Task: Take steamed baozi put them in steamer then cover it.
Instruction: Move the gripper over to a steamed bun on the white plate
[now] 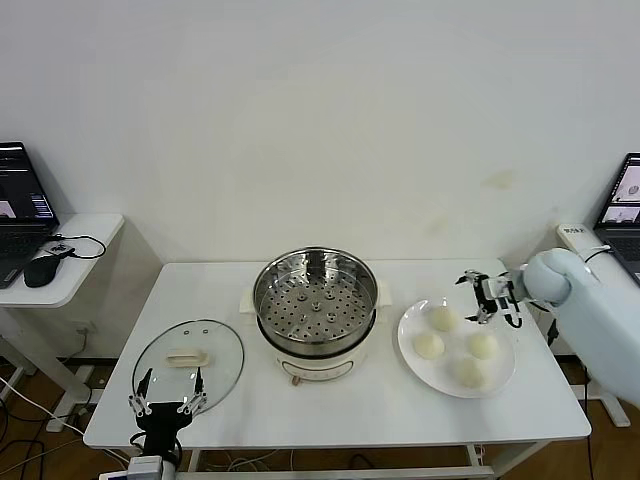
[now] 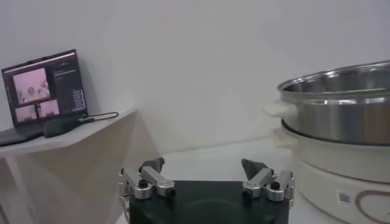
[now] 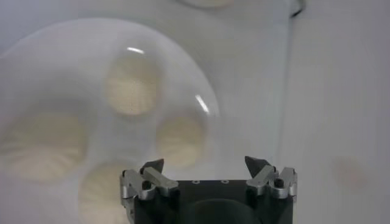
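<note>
Four cream-white baozi lie on a white plate (image 1: 500, 385) at the table's right: one (image 1: 441, 318) at the back, two (image 1: 428, 344) (image 1: 482, 345) in the middle, one (image 1: 468, 372) at the front. My right gripper (image 1: 487, 295) is open and empty above the plate's far right rim. In the right wrist view it (image 3: 207, 165) hovers over the plate (image 3: 201, 91), nearest one baozi (image 3: 180, 140). The steel steamer (image 1: 300, 358) stands empty at the table's centre. The glass cover (image 1: 215, 345) lies flat at the left. My left gripper (image 1: 168, 400) is open at the cover's front edge.
A side table at the left holds a laptop (image 1: 20, 200) and a mouse (image 1: 40, 270). Another laptop (image 1: 622, 200) stands at the far right. In the left wrist view the steamer (image 2: 341, 103) rises to the right of my left gripper (image 2: 204, 165).
</note>
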Available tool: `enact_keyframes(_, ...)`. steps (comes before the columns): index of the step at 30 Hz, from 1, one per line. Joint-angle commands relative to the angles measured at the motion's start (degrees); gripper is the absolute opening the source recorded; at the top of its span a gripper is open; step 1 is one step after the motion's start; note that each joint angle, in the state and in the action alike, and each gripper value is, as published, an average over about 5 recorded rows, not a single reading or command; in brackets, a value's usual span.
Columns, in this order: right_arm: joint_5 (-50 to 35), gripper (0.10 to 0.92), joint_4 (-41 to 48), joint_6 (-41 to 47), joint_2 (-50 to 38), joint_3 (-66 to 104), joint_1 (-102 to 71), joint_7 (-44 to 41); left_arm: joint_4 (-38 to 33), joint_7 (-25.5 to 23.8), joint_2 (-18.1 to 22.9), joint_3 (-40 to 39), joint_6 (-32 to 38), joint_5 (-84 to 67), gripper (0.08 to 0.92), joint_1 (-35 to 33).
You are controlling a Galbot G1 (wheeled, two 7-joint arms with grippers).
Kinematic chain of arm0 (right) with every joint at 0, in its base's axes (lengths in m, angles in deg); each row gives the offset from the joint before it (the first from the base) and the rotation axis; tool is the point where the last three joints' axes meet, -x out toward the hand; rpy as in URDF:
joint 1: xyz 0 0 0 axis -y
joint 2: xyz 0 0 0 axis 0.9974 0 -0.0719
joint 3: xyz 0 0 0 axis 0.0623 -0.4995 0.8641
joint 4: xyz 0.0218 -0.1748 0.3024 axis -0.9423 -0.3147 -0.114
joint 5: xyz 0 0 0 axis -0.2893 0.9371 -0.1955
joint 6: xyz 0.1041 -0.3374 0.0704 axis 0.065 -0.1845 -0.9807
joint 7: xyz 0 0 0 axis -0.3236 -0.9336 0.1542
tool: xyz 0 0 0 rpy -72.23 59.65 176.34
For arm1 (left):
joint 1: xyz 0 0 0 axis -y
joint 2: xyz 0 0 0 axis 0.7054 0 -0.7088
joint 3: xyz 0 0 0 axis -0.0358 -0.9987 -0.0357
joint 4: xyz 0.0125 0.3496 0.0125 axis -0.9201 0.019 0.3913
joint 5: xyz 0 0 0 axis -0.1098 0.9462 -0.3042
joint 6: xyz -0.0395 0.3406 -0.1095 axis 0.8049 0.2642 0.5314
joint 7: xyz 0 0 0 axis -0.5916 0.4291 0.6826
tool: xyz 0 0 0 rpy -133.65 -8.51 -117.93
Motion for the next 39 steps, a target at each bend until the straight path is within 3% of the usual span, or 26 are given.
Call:
enact_keyframes(1, 1.0, 0.823, 7.9, -1.0, 4.6, -8.4, 6.3, -3.5, 0.0, 0.1, 0.0, 0.3, -0.1, -0.6, 0.823, 0.1)
enact_keyframes(24, 4.9, 0.818, 14.9, 0.0, 10.7, -6.1, 4.4, 0.3, 0.6, -0.2, -0.8, 1.0, -0.1, -0.7, 0.823, 0.9)
enact_keyframes(39, 5.3, 0.676, 14.2, 0.2, 10.5, -5.6, 4.4, 0.3, 0.2, -0.1, -0.6, 1.3, 0.0, -0.9, 0.823, 0.8)
